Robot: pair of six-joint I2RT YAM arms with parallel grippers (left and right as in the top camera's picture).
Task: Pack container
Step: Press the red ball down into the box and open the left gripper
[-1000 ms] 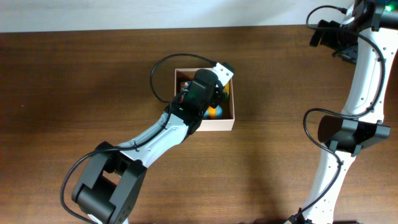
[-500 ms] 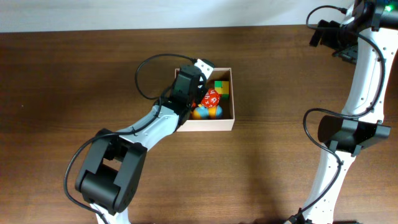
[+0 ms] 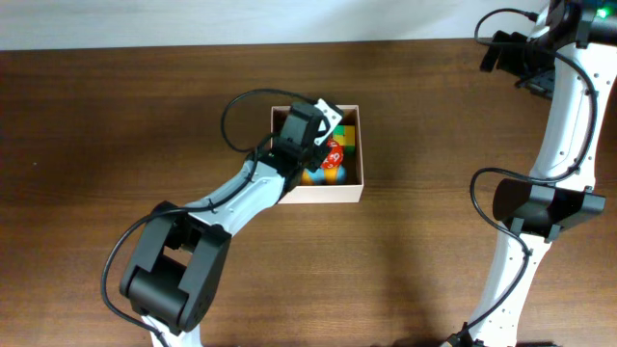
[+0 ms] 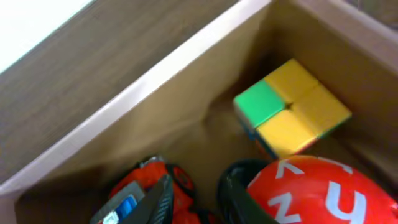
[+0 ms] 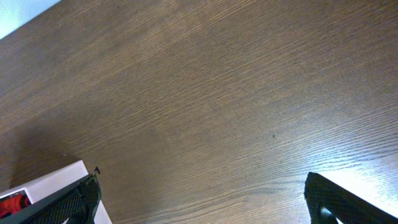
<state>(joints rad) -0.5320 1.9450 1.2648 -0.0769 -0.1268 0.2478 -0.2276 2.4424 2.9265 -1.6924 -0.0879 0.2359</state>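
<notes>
The left gripper (image 4: 196,185) sits inside the container (image 4: 163,74) – jaws narrowly parted, clasping nothing visible – a red toy (image 4: 144,182) just by one finger, a red ball (image 4: 311,193) beside the other, a yellow-green cube (image 4: 291,106) beyond by the far wall; the right gripper (image 5: 202,180), spread wide and empty, hangs well away

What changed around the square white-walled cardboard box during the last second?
The left claw swung left across the square white-walled cardboard box, uncovering its contents, then came partway back right, low beside the red ball with white markings. Nothing was visibly gripped or released. The box, the yellow-and-green cube and the right arm stayed put.
</notes>
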